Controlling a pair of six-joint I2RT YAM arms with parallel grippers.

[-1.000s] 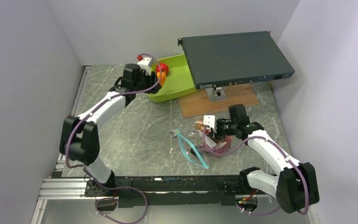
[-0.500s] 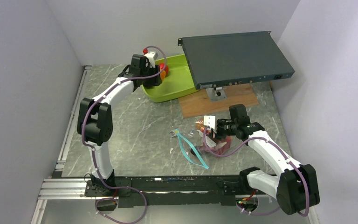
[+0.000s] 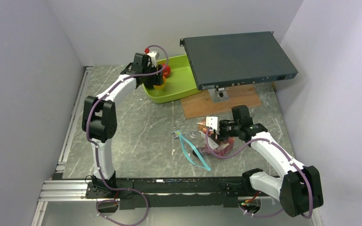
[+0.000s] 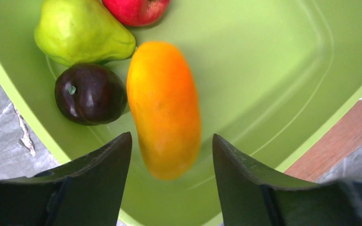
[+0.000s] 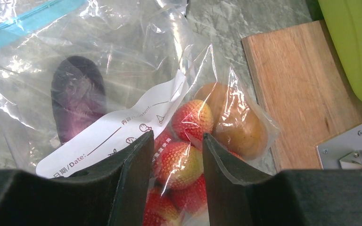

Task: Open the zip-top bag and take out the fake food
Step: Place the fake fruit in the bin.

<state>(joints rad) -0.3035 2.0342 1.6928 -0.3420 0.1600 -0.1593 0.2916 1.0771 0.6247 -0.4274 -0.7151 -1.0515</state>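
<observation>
My left gripper (image 4: 170,141) hangs open over the lime-green tray (image 4: 273,70), also in the top view (image 3: 154,77). The orange-yellow mango (image 4: 162,108) lies free below its spread jaws, beside the dark plum (image 4: 90,93), the green pear (image 4: 82,30) and the red apple (image 4: 136,8). The clear zip-top bag (image 5: 122,56) lies on the table, its blue zip strip (image 5: 28,23) open. My right gripper (image 5: 176,136) is part open over the red strawberries in the bag. A purple eggplant (image 5: 78,96) and a brown fruit (image 5: 238,125) are in the bag.
A dark flat device (image 3: 238,59) on a stand overhangs the tray's right side and a wooden board (image 3: 221,103). A small metal wrench (image 3: 175,135) lies by the bag's mouth. Grey walls close in left, right and behind.
My left gripper carried the mango further over the tray and opened; the mango now lies free below it. The right arm and the bag have not moved.
</observation>
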